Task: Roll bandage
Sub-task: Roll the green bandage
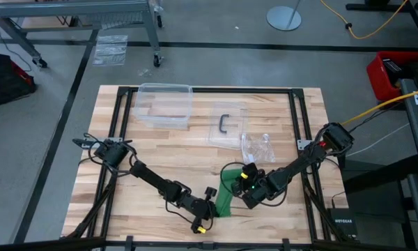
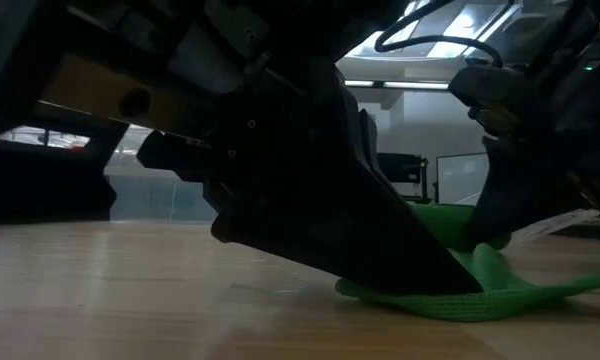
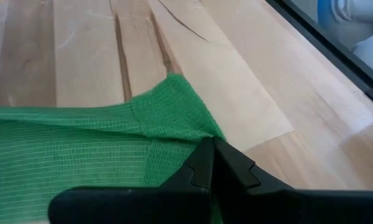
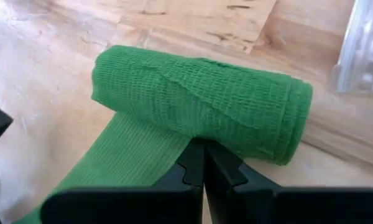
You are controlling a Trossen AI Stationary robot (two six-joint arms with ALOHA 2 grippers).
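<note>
The bright green bandage (image 1: 226,195) lies near the table's front edge, between my two arms. Part of it is wound into a roll (image 4: 199,99), and a flat strip (image 3: 81,149) runs from the roll along the wood. My left gripper (image 1: 212,197) is shut and slants down onto the strip near its free end. My right gripper (image 1: 241,183) is also shut, with its tips at the roll's side. The low view shows the strip (image 2: 500,295) lying rumpled on the table under my left gripper (image 2: 460,285). My left gripper presses its shut fingers down on the strip close to its end corner (image 3: 193,134). It slants down from the table's left, and the strip is creased and partly raised off the wood beneath it. My right gripper sets its shut fingertips (image 4: 202,155) against the roll's side, where the flat strip leaves the roll (image 4: 186,134). It slants down from the table's right. The roll lies on its side on the table.
A clear plastic box (image 1: 165,104) stands at the far side of the table. Beside it lies a clear lid with a black handle (image 1: 225,125), and a clear plastic bag (image 1: 258,146) lies just beyond the right gripper. Black frame rails (image 1: 297,111) run along the table's edges.
</note>
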